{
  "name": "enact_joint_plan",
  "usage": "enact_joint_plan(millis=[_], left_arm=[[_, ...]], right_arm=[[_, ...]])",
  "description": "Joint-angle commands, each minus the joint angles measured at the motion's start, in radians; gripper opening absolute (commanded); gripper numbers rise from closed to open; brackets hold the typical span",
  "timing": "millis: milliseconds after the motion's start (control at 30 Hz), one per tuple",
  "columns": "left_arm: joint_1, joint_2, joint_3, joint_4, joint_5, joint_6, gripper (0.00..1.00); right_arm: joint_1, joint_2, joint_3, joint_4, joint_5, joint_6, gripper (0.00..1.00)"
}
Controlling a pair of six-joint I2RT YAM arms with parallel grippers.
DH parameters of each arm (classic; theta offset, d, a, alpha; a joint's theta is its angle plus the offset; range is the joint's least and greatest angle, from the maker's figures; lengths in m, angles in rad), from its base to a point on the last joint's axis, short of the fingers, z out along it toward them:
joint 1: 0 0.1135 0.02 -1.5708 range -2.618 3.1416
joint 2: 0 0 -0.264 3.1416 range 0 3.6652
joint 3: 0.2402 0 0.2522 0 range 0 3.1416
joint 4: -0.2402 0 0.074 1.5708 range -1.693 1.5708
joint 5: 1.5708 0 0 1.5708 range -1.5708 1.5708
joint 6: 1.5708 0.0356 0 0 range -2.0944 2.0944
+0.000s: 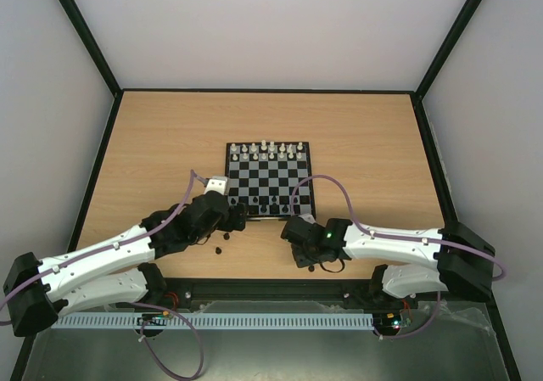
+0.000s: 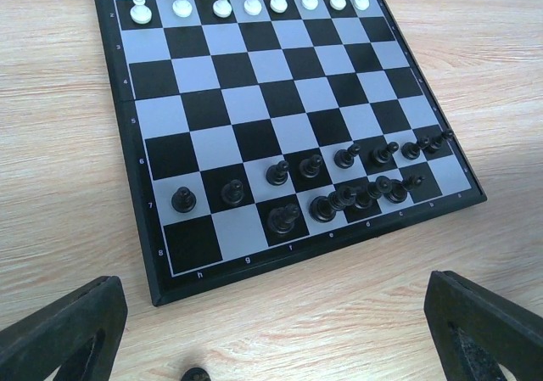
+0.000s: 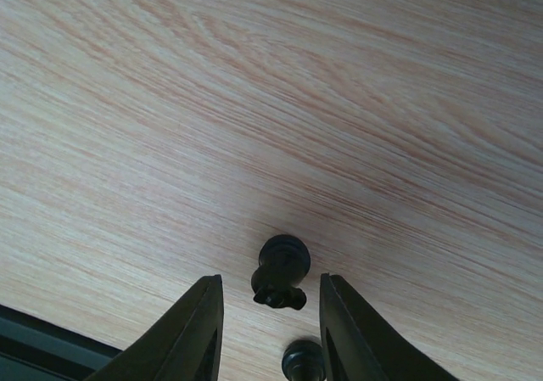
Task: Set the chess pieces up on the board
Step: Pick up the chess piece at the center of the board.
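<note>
While both arms sit low at the near side of the table (image 3: 356, 101), my right wrist view shows the closest thing. The right gripper (image 3: 271, 283) points down at the wood with its fingers spread. A loose black piece (image 3: 281, 272) sits between them, and I cannot tell whether either finger touches it. A second black piece (image 3: 303, 362) lies just nearer, cut off by the bottom of that view.

To the left, the left gripper (image 2: 273, 283) is spread wide and carries nothing, its tips just short of the board's near edge. A third black piece (image 2: 197, 372) rests on the wood between those fingers, half out of view. From the top camera I see more small dark pieces (image 1: 217, 249) on the table beside the left wrist.

Just beyond lies the board (image 2: 254, 71), flat and slightly skewed in the left wrist view. The black chess pieces (image 2: 356, 196) already on it stand in its two nearest rows. One row runs across the board, and the nearer row is bunched from the middle toward the right. At the far end stand the white pieces (image 2: 254, 3), also in two rows.
</note>
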Motion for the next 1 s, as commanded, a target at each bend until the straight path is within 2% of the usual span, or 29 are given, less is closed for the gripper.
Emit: enact_joint_plan(millis=[0, 533, 733, 967], left_arm=[[0.009, 0.004, -0.002, 0.008, 0.004, 0.011, 0.99], [0.010, -0.004, -0.005, 0.003, 0.008, 0.009, 0.99], [0.010, -0.005, -0.005, 0.003, 0.007, 0.010, 0.99], [0.015, -0.008, -0.005, -0.002, 0.005, 0.015, 0.99]], right_arm=[[0.008, 0.021, 0.001, -0.017, 0.031, -0.005, 0.31], [0.009, 0.040, 0.008, -0.004, 0.032, -0.013, 0.06], [0.009, 0.049, 0.025, -0.006, 0.050, -0.011, 0.02], [-0.024, 0.074, 0.147, -0.097, 0.175, -0.022, 0.02]])
